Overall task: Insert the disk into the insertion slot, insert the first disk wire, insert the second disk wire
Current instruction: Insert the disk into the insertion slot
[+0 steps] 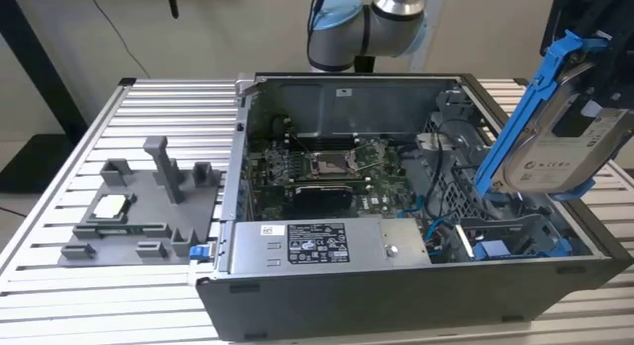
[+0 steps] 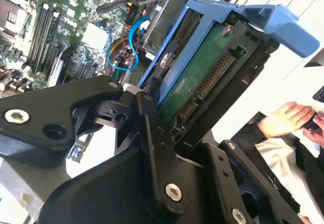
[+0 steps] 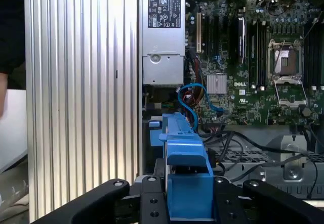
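The disk (image 1: 560, 148), silver-grey with a white label and clipped in a bright blue carrier frame, hangs tilted above the open computer case's right side in the exterior view. My gripper (image 1: 592, 78) is shut on its upper part. In the second wrist view the black fingers (image 2: 152, 128) clamp the disk (image 2: 202, 77), whose green board and connector face the camera. The first wrist view shows the blue carrier (image 3: 186, 178) between the jaws of the gripper (image 3: 187, 204). The insertion slot (image 1: 515, 237), a grey bay with blue rails, lies below the disk in the case's near right corner. Thin blue wires (image 3: 195, 95) curl beside the bay.
The case (image 1: 396, 286) sits on a slatted metal table (image 1: 159, 115), with the motherboard (image 1: 327, 167) inside and a grey power-supply box (image 1: 317, 245) along its front. A grey fixture plate (image 1: 139, 211) lies on the exterior view's left. A person's hands (image 2: 288, 120) rest beyond the table.
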`<state>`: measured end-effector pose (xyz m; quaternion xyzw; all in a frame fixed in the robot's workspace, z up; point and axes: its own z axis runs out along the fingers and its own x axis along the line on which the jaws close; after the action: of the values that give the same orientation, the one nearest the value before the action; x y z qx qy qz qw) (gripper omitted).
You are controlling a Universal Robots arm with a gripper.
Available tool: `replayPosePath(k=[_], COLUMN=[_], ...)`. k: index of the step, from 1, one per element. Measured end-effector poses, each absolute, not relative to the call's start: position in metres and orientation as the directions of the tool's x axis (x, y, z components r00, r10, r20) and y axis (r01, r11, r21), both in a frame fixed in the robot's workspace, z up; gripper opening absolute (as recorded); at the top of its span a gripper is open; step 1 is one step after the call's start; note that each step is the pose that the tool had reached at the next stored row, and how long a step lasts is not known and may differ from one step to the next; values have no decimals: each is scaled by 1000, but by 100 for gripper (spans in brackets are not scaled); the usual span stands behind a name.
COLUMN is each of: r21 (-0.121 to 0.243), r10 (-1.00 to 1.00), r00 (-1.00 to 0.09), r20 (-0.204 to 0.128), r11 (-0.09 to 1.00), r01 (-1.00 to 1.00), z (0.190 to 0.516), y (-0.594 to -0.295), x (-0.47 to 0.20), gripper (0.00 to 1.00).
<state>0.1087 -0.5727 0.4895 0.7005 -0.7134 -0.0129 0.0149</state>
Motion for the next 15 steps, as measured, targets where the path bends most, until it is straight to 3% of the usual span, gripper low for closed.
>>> replayPosePath(k=[15], r21=[39], r10=[-1000], r00=[-18], r20=[3], r11=[18], r01=[-999], z=[472], y=[-573], x=[114], gripper=[32])
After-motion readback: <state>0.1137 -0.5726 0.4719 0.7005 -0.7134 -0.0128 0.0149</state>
